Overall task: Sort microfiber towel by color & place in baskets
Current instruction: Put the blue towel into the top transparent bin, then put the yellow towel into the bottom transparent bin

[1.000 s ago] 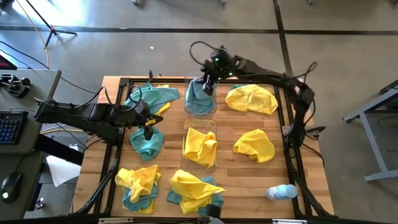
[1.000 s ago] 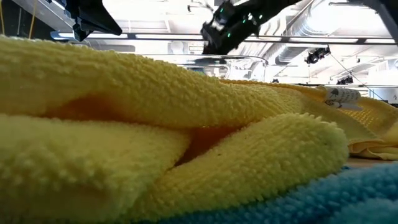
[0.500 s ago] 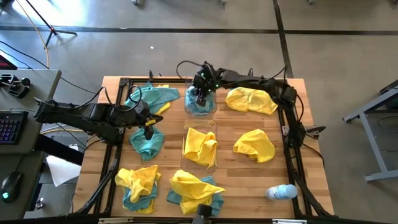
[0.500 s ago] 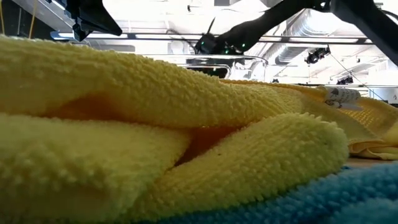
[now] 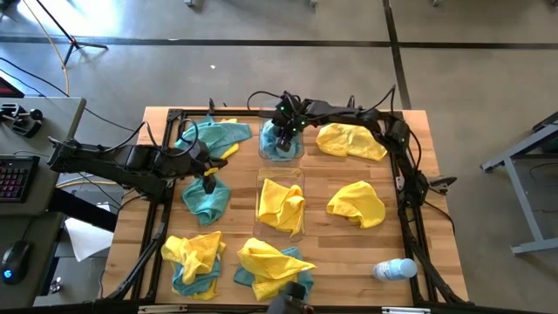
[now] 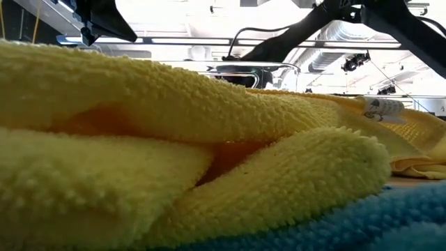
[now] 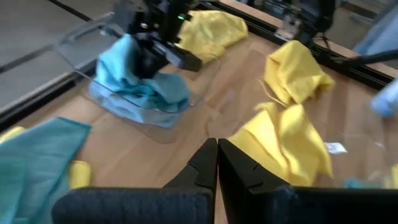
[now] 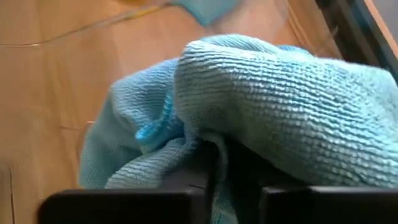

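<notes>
I am looking down on a light wooden slatted counter (image 5: 349, 253) edged by black metal frame rails (image 5: 410, 218), standing on a grey concrete floor (image 5: 261, 78). A desk with a black keyboard (image 5: 10, 179) is sitting off the counter's left side, and the low view is showing a bright ceiling with ducts beyond the counter.

The right end effector (image 5: 283, 135) is reaching down into the far clear plastic rectangular basket (image 5: 299, 153), right at the teal-blue microfiber towel (image 5: 277, 150) bunched inside it. Its wrist view is showing the dark fingers (image 8: 193, 174) a little apart, with teal cloth lying in the slit between them; I cannot tell whether they are gripping it. The near clear basket (image 5: 259, 187) is holding a bright yellow microfiber towel (image 5: 281, 205).

The left end effector (image 5: 209, 185) is hovering over a loose teal towel (image 5: 206, 201) on the counter's left side, fingers (image 7: 202, 168) pressed together on nothing.

Other cloths are lying around: a teal and yellow pair (image 5: 214, 135) at the far left, two yellow towels (image 5: 353, 139) (image 5: 357, 202) on the right, and mixed yellow-over-teal heaps (image 5: 193, 260) (image 5: 272, 266) along the near edge. A clear plastic bottle (image 5: 394, 269) is lying near the right rail. In the low view, a yellow towel (image 6: 174, 153) is blocking almost everything.
</notes>
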`<state>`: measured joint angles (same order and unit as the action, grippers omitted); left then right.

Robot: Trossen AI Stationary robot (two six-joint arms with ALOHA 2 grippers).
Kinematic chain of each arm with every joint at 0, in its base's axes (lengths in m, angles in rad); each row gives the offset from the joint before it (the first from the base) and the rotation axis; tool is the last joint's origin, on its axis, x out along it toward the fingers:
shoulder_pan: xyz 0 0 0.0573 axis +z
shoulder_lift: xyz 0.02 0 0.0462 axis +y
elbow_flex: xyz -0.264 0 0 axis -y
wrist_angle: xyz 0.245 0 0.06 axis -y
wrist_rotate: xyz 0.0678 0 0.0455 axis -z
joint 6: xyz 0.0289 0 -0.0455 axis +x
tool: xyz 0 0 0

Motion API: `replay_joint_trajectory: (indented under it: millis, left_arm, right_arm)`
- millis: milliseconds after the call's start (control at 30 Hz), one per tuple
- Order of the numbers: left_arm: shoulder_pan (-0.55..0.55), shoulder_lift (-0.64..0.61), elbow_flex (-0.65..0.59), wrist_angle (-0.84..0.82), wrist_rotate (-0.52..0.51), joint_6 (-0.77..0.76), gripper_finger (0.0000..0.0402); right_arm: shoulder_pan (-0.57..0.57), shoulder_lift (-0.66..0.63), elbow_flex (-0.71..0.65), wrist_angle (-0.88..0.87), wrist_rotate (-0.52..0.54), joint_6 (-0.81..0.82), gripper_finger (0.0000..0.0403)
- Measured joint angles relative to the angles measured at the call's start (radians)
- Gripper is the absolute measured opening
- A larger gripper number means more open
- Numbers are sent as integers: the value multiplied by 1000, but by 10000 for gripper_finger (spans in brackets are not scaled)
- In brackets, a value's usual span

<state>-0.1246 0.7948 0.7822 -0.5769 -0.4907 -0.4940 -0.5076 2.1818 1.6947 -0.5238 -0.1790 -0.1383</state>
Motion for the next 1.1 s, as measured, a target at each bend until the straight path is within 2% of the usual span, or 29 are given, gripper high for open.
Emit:
replay_joint_trajectory:
  millis: [200, 367, 567, 800, 933, 1100]
  left_arm:
    - [0, 0, 0, -1, -36, 0, 0]
    - [0, 0, 0, -1, -36, 0, 0]
    - [0, 0, 0, -1, -17, 0, 0]
    - [0, 0, 0, -1, -17, 0, 3]
    - [0, 16, 0, -16, -17, 23, 29]
    - [0, 50, 0, -59, -30, 34, 83]
  right_arm:
    - [-10, -6, 0, -25, 6, 54, 133]
    - [-16, -61, 0, -62, 0, 61, 170]
    - [-26, -179, 0, -124, -4, 63, 177]
    - [-21, -305, 0, -149, 0, 164, 177]
    - [-2, -362, 0, -188, 5, 251, 177]
    - [57, -399, -3, -305, 26, 321, 176]
